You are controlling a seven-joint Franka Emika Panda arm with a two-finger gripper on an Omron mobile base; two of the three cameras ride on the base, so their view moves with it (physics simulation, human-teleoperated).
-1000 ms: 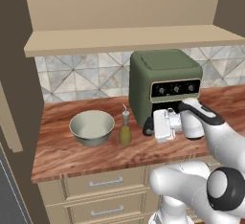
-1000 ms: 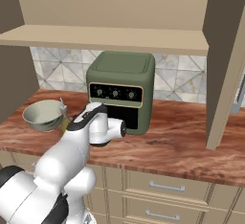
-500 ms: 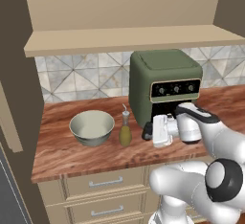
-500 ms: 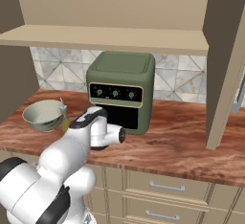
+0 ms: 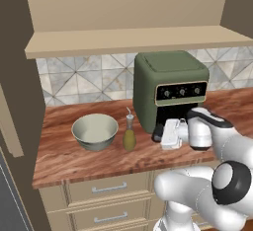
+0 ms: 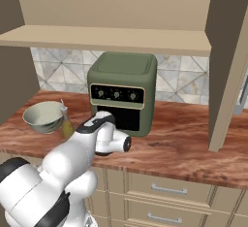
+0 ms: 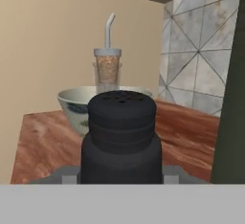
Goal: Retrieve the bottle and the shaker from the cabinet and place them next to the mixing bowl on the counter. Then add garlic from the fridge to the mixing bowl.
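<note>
My gripper [image 5: 161, 133] is shut on a dark round shaker [image 5: 157, 133], holding it upright low over the counter, just in front of the green air fryer. In the hand view the shaker [image 7: 122, 139] stands right in front of the camera and hides most of the fingertips. To its left stands the bottle [image 5: 129, 135], glass with yellowish liquid and a thin spout, next to the pale mixing bowl [image 5: 95, 131]. Beyond the shaker in the hand view come the bottle [image 7: 107, 71] and then the bowl [image 7: 72, 104]. From the right base view the bottle [image 6: 66, 124] overlaps the bowl's [image 6: 42, 116] right edge. Garlic and fridge are out of view.
The green air fryer [image 5: 170, 89] stands against the tiled wall right behind the gripper. A wooden shelf [image 5: 133, 41] runs above the counter. A cabinet side panel [image 6: 225, 71] comes down at the right. The brown counter [image 6: 184, 148] stretches between them.
The gripper with the shaker has sunk a little toward the counter in front of the air fryer. Bottle and bowl have stayed put.
</note>
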